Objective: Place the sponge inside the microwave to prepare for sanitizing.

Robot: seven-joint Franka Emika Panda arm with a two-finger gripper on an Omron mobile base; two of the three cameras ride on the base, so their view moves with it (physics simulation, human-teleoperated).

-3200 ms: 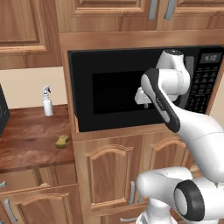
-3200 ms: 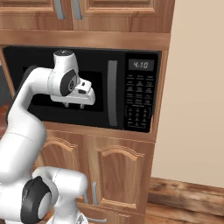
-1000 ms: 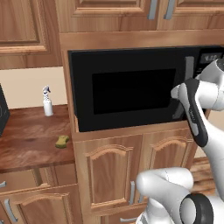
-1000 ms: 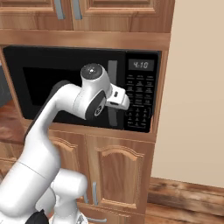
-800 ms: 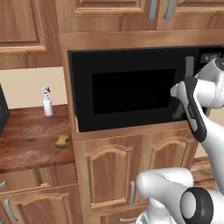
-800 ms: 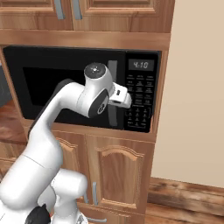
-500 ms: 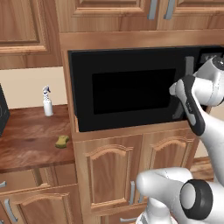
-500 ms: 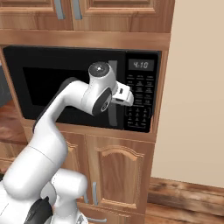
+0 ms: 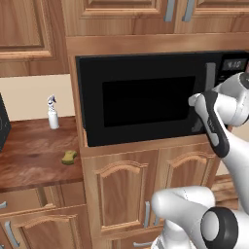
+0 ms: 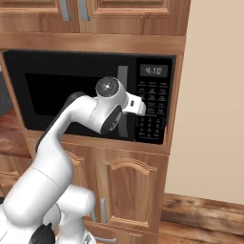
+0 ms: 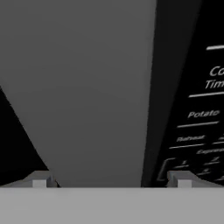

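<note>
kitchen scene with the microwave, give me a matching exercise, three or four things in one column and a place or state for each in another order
Things:
1. small yellow-olive sponge
2. white spray bottle
3. large black built-in microwave
4. open end effector

Places or states:
A. door shut
B. astride the grey vertical door handle
C. lying near the front of the wooden counter
D. upright at the back of the counter

Pairs: 1-C, 2-D, 3-A, 4-B
</note>
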